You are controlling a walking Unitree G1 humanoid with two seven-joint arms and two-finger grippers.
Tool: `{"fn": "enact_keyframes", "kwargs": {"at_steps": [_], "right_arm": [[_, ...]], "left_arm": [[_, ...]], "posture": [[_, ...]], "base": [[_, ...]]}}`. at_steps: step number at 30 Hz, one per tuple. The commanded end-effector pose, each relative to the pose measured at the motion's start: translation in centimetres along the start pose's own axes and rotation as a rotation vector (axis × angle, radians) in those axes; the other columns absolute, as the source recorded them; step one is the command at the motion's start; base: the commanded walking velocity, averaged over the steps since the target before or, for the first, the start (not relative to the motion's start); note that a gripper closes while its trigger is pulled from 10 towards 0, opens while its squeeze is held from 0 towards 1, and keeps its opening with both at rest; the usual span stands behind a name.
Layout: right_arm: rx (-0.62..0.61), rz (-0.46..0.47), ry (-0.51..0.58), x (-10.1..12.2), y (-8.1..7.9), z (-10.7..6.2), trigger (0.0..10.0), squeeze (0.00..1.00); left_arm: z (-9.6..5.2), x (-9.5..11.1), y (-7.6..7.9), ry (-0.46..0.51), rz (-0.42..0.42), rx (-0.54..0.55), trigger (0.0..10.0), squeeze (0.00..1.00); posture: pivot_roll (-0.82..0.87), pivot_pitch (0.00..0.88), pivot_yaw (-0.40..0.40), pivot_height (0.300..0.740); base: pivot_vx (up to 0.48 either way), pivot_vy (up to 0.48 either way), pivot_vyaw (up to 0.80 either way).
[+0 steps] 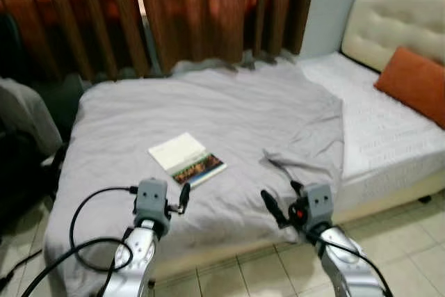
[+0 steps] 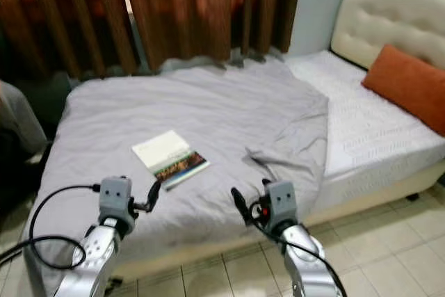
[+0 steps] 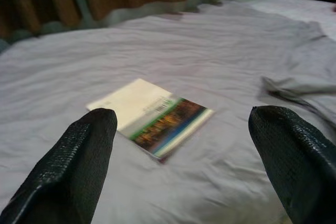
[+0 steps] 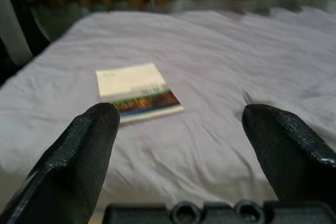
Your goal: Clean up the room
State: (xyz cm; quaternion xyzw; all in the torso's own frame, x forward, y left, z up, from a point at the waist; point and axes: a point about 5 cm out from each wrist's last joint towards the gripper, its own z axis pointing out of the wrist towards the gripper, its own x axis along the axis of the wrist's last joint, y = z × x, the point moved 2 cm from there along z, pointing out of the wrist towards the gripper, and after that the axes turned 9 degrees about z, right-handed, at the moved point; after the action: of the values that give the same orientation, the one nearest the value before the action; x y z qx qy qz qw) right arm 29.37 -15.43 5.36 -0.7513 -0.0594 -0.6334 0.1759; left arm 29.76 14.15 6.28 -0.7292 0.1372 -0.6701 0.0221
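The grey sheet (image 1: 208, 102) spreads broad and flat around the book (image 1: 188, 161), so a gripper could come down on it from any side. A raised fold (image 1: 299, 161) lies near its right. Curtains (image 1: 174, 12) hang along the bed's far edge.

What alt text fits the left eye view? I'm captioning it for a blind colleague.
A white paperback book with a colourful photo band lies flat on a grey-sheeted bed. The robot's left hand and right hand hover open above the near edge. An orange rectangular cushion leans against the cream headboard.
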Motion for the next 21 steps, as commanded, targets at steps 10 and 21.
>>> {"fn": "enact_keyframes", "kwargs": {"at_steps": [10, 21], "right_arm": [[-0.014, 0.013, 0.004, 0.06, 0.06, 0.14, 10.0, 0.00], [-0.008, 0.004, -0.006, -0.12, 0.03, 0.03, 10.0, 0.00]], "left_arm": [[0.02, -0.29, -0.34, -0.007, 0.012, -0.003, 10.0, 0.00], [-0.07, -0.50, -0.47, -0.014, 0.031, 0.024, 10.0, 0.00]], "posture": [[-0.04, 0.005, 0.028, 0.740], [-0.04, 0.005, 0.027, 0.740]], "base": [[0.205, -0.405, 0.00], [0.264, -0.397, 0.00]]}}
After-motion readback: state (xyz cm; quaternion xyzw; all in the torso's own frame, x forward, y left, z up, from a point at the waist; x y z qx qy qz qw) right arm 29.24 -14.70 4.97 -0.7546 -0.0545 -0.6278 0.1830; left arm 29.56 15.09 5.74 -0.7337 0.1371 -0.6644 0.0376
